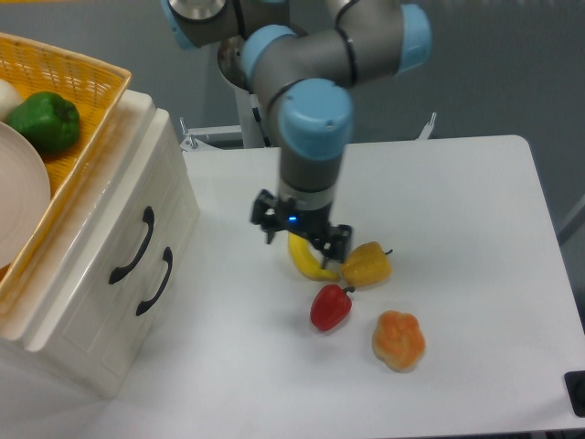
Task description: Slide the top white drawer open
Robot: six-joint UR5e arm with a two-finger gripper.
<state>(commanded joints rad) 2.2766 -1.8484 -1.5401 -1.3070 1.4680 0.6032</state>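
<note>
Two fingers [271, 232] of the gripper [303, 237] stand apart, empty, above the banana [306, 262] near the tabletop [457, 210] centre. The top white drawer [123, 229] sits shut at nine o'clock, well apart from them.

Top white drawer [119, 215] fully shut, glossy cream front flush with cabinet, curved black handle [133, 245], far left.

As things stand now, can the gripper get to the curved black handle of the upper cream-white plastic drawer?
Probably yes. The gripper hangs above the yellow banana, and only bare white table lies between it and the curved black handle of the upper cream-white plastic drawer.
</note>
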